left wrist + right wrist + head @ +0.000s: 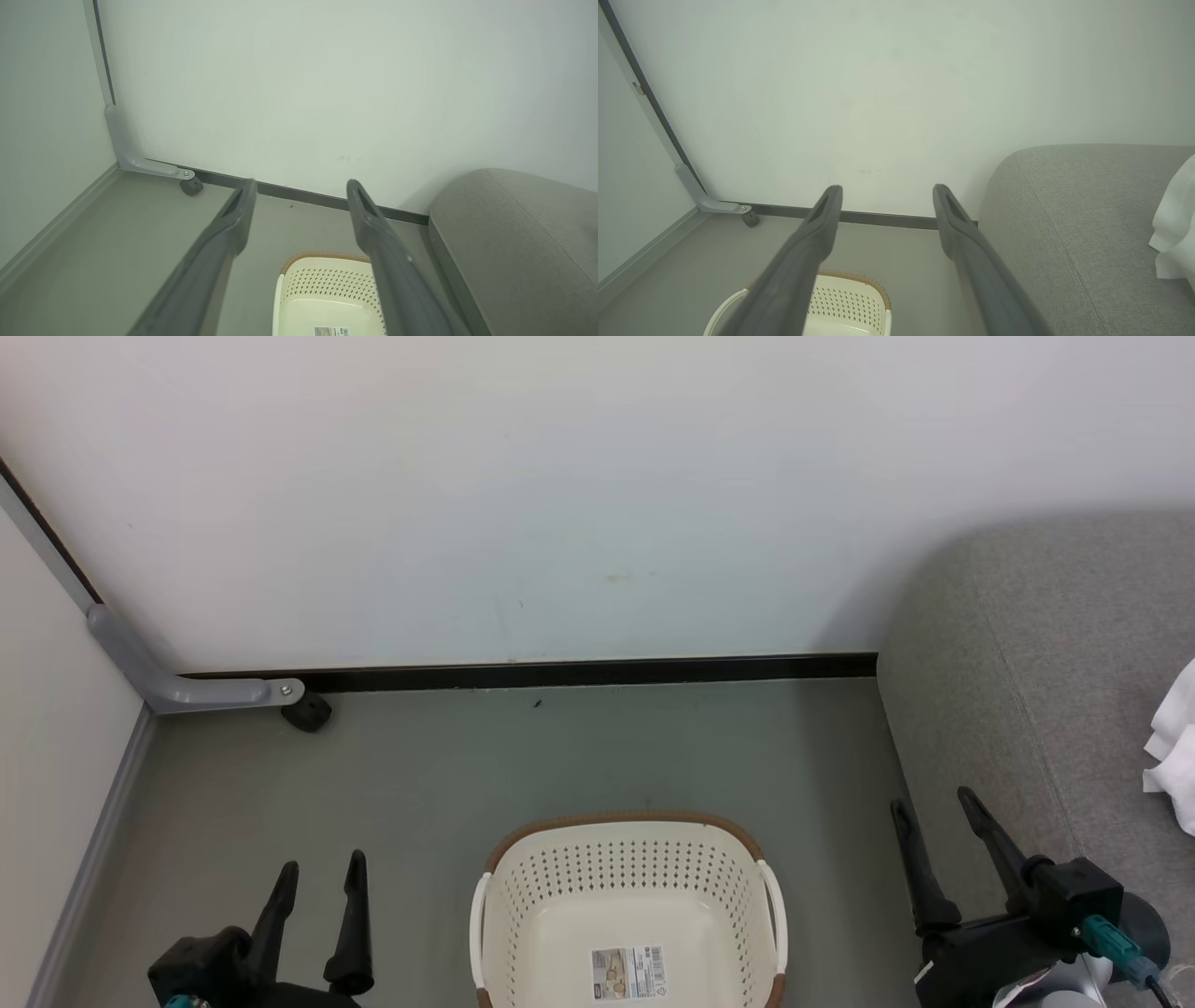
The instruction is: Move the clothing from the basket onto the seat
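The cream basket (630, 896) stands on the floor at the bottom middle of the head view, with only a paper label (628, 973) showing in its base. White clothing (1174, 747) lies on the grey seat (1018, 672) at the right edge; the same white clothing (1174, 233) shows in the right wrist view. My left gripper (322, 873) hangs open to the left of the basket with nothing between its fingers. Between the basket and the seat, my right gripper (934, 803) is open too and holds nothing. The left wrist view looks over the basket (322, 294) and the seat (514, 242).
A white wall runs across the back with a dark baseboard (579, 672). A grey bracket (177, 686) with a small black caster (306, 712) sits in the far left corner. Grey floor (523, 756) spreads between the wall and the basket.
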Controlling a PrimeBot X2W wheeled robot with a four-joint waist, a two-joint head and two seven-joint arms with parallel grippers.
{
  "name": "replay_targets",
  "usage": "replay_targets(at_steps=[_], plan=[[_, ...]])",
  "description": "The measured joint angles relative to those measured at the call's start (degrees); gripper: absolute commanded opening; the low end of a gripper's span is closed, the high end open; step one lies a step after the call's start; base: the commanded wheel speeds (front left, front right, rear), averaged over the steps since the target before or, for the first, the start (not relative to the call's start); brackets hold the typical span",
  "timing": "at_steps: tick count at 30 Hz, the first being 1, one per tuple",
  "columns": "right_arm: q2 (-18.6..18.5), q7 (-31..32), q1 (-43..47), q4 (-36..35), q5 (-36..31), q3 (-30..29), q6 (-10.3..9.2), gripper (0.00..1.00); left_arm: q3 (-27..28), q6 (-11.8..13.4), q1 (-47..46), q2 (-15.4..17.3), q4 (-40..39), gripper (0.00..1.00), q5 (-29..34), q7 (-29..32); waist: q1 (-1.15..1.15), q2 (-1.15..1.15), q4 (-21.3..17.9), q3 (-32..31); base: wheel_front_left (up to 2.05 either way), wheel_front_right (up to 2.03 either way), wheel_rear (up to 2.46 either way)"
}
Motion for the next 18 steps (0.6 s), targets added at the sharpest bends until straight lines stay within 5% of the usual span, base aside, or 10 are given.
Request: replay_targets(at_steps=[18], plan=[[1.0,0.0,0.3,0.9,-0.2,0.7,0.26,1.0,2.1,0.0,0.8,0.5,2.0,1.0,1.4,-0.6,0.0,0.0,-3.1,-0.3,0.0,0.0,0.0]])
